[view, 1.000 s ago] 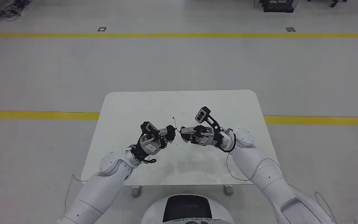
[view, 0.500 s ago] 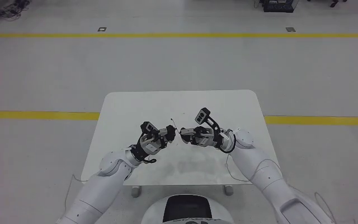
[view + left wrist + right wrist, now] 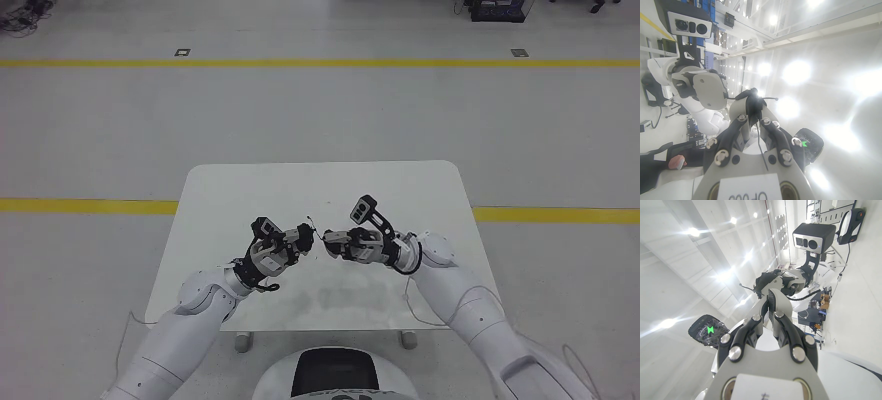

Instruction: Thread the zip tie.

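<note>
Over the middle of the white table (image 3: pixel 400 190) my two grippers meet tip to tip. My left gripper (image 3: pixel 303 238) is shut on the thin black zip tie (image 3: pixel 312 222), whose short free end sticks up between the two grippers. In the left wrist view, the left gripper (image 3: pixel 753 102) clamps the tie; the zip tie (image 3: pixel 770 98) pokes out sideways with its small head at the end, and its strap trails back between the fingers. My right gripper (image 3: pixel 326 240) is shut too. In the right wrist view, the right gripper (image 3: pixel 769 296) pinches the zip tie (image 3: pixel 748 288) at the fingertips.
Both arms hover above the table top, which is bare around them. A thin cable (image 3: pixel 408 295) hangs by the right forearm near the table's front edge. A yellow floor line (image 3: pixel 90 206) runs behind the table.
The tie's upstanding end has wobbled slightly and now sits a little lower. Both grippers stay shut at nearly the same spot.
</note>
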Tool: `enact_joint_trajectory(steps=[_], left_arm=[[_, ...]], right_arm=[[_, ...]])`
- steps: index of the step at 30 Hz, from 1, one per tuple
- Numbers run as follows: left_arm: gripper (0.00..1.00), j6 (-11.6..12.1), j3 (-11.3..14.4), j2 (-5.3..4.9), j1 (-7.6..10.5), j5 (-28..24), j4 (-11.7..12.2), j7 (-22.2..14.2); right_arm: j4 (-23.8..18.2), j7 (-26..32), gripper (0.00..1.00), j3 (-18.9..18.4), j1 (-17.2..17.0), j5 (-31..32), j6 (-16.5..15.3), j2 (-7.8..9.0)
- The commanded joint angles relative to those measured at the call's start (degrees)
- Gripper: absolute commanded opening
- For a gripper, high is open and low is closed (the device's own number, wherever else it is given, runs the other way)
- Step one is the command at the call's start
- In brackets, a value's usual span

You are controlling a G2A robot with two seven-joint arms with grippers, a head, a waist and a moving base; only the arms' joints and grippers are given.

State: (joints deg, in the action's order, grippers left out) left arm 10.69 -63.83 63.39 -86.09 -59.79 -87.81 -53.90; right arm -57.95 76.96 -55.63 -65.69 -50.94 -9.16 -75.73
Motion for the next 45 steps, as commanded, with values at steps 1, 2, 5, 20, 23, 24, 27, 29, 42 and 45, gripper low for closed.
enact_joint_trajectory(steps=[1,2,5,20,23,24,27,29,42,45], left_arm=[[0.00,0.00,0.00,0.00,0.00,0.00,0.00,0.00],[0.00,0.00,0.00,0.00,0.00,0.00,0.00,0.00],[0.00,0.00,0.00,0.00,0.00,0.00,0.00,0.00],[0.00,0.00,0.00,0.00,0.00,0.00,0.00,0.00],[0.00,0.00,0.00,0.00,0.00,0.00,0.00,0.00],[0.00,0.00,0.00,0.00,0.00,0.00,0.00,0.00],[0.00,0.00,0.00,0.00,0.00,0.00,0.00,0.00],[0.00,0.00,0.00,0.00,0.00,0.00,0.00,0.00],[0.00,0.00,0.00,0.00,0.00,0.00,0.00,0.00],[0.00,0.00,0.00,0.00,0.00,0.00,0.00,0.00]], right_arm=[[0.17,0.02,0.00,0.09,-0.03,-0.02,0.00,-0.06],[0.24,0.03,0.00,0.12,-0.03,-0.03,-0.01,-0.09],[0.49,0.10,0.00,0.14,-0.03,-0.07,-0.06,-0.16],[1.50,0.35,0.00,0.00,-0.28,0.08,-0.22,-0.33],[1.66,0.37,0.00,0.07,-0.29,0.11,-0.23,-0.39],[1.73,0.39,0.00,0.08,-0.30,0.11,-0.24,-0.42],[1.87,0.43,0.00,0.08,-0.31,0.12,-0.30,-0.46],[1.96,0.47,0.00,0.09,-0.35,0.14,-0.33,-0.49],[2.34,0.55,0.00,0.08,-0.48,0.35,-0.24,-0.65],[2.41,0.57,0.00,0.07,-0.48,0.37,-0.24,-0.69]])
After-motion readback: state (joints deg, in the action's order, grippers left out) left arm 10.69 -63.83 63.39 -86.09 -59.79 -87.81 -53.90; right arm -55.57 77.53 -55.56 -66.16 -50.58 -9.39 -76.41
